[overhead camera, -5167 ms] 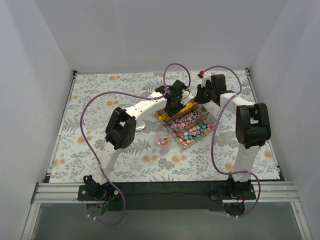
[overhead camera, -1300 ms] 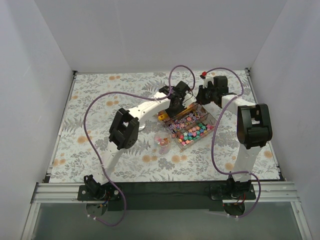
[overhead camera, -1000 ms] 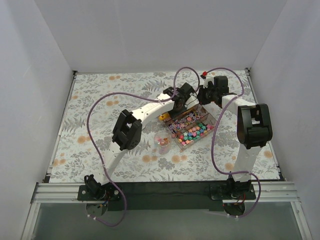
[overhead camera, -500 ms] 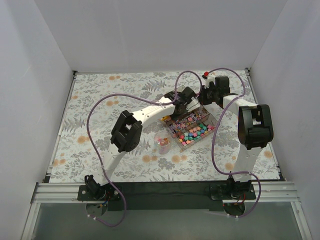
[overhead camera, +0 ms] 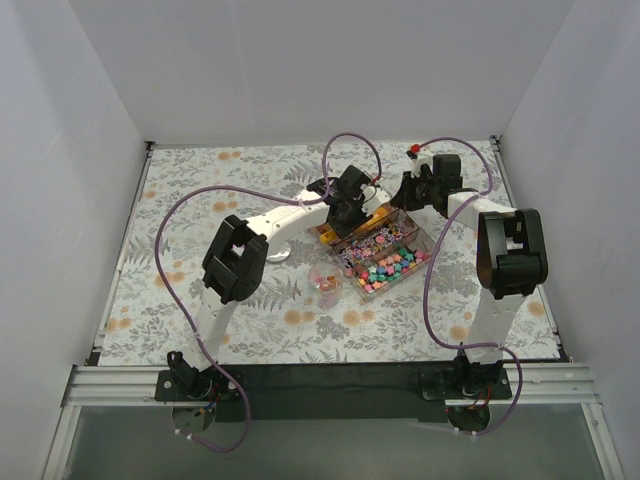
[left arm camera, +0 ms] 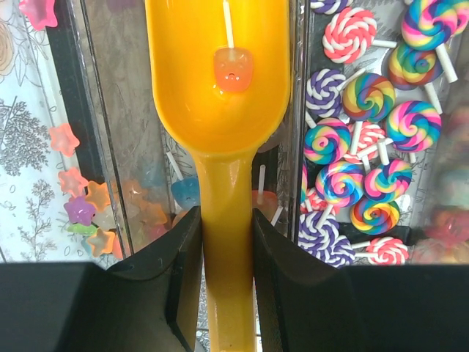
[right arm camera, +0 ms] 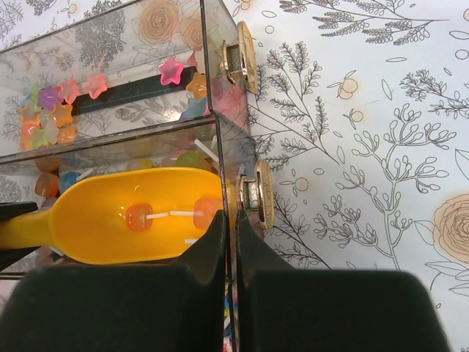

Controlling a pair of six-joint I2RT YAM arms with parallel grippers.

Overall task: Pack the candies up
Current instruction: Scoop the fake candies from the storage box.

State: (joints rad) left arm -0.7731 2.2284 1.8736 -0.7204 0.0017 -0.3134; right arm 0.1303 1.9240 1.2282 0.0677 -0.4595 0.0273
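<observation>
A clear compartment box (overhead camera: 430,243) holds the candies (overhead camera: 385,262) in mixed colours. In the left wrist view my left gripper (left arm camera: 227,220) is shut on the handle of the orange scoop (left arm camera: 220,88). The scoop sits low inside a box compartment with two orange candies on sticks in its bowl. Swirl lollipops (left arm camera: 366,132) fill the compartment to its right and star candies (left arm camera: 80,205) lie to its left. My right gripper (right arm camera: 234,220) is shut on the thin clear box wall (right arm camera: 212,73) beside a gold latch (right arm camera: 262,194). Through that wall the scoop (right arm camera: 110,220) shows.
A small clear cup (overhead camera: 325,282) with pink sweets stands on the flowered tablecloth just left of the box's near corner. White walls enclose the table on three sides. Purple cables loop above both arms.
Over the last second my left gripper first swung right over the box, then came back left with the scoop. Its elbow moved left too. The right arm stayed put.
</observation>
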